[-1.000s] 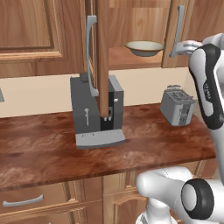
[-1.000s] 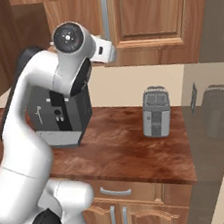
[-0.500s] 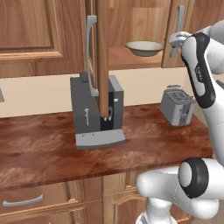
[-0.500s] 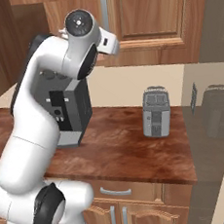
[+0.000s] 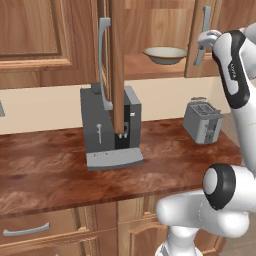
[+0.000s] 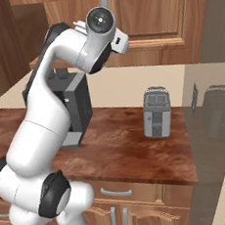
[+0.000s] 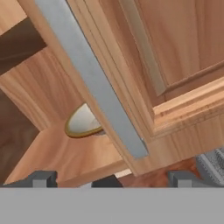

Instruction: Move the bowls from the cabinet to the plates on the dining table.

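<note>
In the left base view, an open cabinet door (image 5: pixel 117 65) with a long grey handle (image 5: pixel 103 60) hangs edge-on at upper centre, in front of a dark grey coffee machine (image 5: pixel 111 127) on the reddish-brown counter (image 5: pixel 50 165). To its right, at the top of the frame, the cabinet (image 5: pixel 155 30) stands open, and on its wooden shelf (image 5: pixel 145 67) sits one bowl (image 5: pixel 164 54): shallow, round, cream-beige with a golden-brown rim and a pale inside. I see nothing else on the shelf. Further right a second door (image 5: pixel 200 35) is closed, with the white arm's hand just beside its handle. A silver toaster (image 5: pixel 202 121) stands at the counter's right end. In the hand view the bowl is at centre left, partly hidden behind a door's grey bar handle crossing the frame diagonally; the gripper (image 7: pixel 111 178) at the bottom is wide open and holds nothing.
</note>
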You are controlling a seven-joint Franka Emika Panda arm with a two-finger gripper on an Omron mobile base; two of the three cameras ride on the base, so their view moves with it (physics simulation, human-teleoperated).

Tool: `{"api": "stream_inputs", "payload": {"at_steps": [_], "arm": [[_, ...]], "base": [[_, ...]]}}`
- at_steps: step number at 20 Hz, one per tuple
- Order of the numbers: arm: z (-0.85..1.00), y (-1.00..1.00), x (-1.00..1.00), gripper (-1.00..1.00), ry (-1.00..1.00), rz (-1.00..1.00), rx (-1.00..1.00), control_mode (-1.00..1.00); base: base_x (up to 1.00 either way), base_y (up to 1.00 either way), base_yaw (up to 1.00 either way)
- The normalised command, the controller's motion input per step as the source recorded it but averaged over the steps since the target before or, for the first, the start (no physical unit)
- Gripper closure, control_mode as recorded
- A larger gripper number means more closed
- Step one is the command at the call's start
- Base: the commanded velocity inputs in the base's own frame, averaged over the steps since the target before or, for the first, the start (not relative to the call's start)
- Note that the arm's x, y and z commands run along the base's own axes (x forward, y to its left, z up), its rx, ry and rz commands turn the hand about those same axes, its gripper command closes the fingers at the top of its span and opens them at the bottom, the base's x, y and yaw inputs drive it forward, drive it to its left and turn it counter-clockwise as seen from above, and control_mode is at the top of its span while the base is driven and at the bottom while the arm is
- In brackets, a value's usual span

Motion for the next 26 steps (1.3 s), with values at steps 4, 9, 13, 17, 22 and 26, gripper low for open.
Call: {"api": "stream_inputs", "payload": {"at_steps": [4, 9, 13, 17, 22, 26], "arm": [[0.07, -0.18, 0.13, -1.00, 0.00, 0.00, 0.07, -1.00], [0.09, -0.02, 0.21, -1.00, 0.00, 0.00, 0.03, -1.00], [0.00, 0.00, 0.23, -1.00, 0.00, 0.00, 0.00, -1.00], [0.00, 0.00, 0.20, -1.00, 0.00, 0.00, 0.00, -1.00], [0.00, -0.01, 0.26, -1.00, 0.00, 0.00, 0.00, -1.00], [0.00, 0.00, 0.27, -1.00, 0.00, 0.00, 0.00, -1.00]], "base": [[0.00, 0.00, 0.00], [0.00, 0.00, 0.00], [0.00, 0.00, 0.00], [0.00, 0.00, 0.00], [0.00, 0.00, 0.00], [0.00, 0.00, 0.00]]}}
